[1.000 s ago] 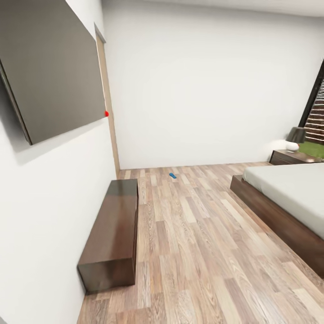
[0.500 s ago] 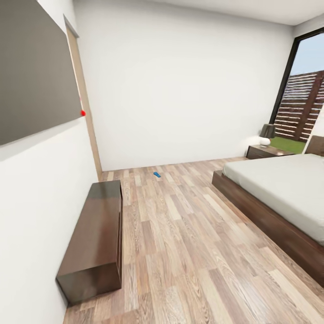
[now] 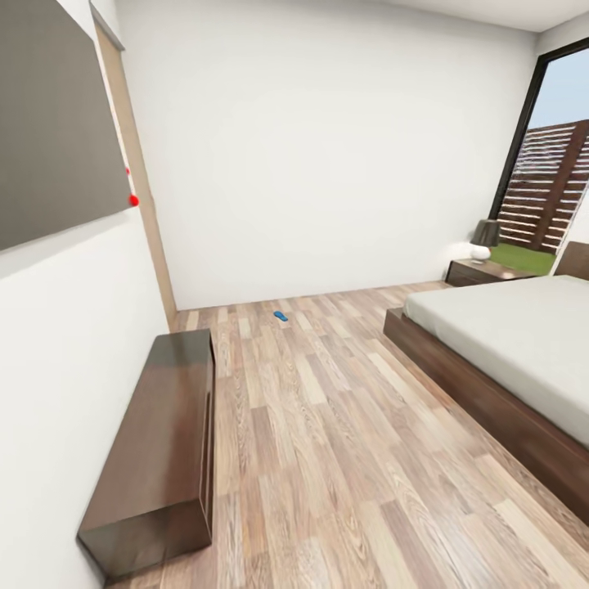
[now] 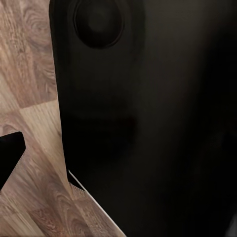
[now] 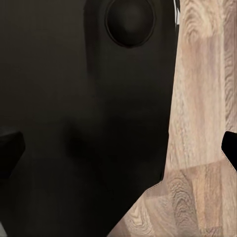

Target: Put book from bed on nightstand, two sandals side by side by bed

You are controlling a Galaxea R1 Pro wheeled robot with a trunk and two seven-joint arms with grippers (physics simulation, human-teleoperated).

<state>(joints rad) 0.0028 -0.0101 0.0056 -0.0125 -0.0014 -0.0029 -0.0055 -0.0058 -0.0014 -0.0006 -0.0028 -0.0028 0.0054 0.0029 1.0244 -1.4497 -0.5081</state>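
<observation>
One small bright-blue sandal (image 3: 281, 316) lies on the wood floor close to the far white wall. The bed (image 3: 507, 343), grey mattress on a dark wood frame, fills the right side of the head view. Beyond its far corner stands a nightstand (image 3: 478, 272), by the window. The book is out of view. In the left wrist view my left gripper (image 4: 118, 153) hangs in front of the robot's dark body, one fingertip (image 4: 10, 153) at the edge. My right gripper (image 5: 118, 153) stands open with its fingertips far apart and nothing between them.
A long low dark-wood bench (image 3: 159, 442) runs along the left wall under a dark wall screen (image 3: 49, 139). A door frame (image 3: 143, 213) stands past it. A lamp (image 3: 484, 237) sits on the nightstand. The tall window (image 3: 556, 188) shows a slatted fence. Wood floor stretches between bench and bed.
The camera has swung to the right and moved on: the bench and wall screen have slid toward the left edge and the window has come into view. Nothing in the room has moved.
</observation>
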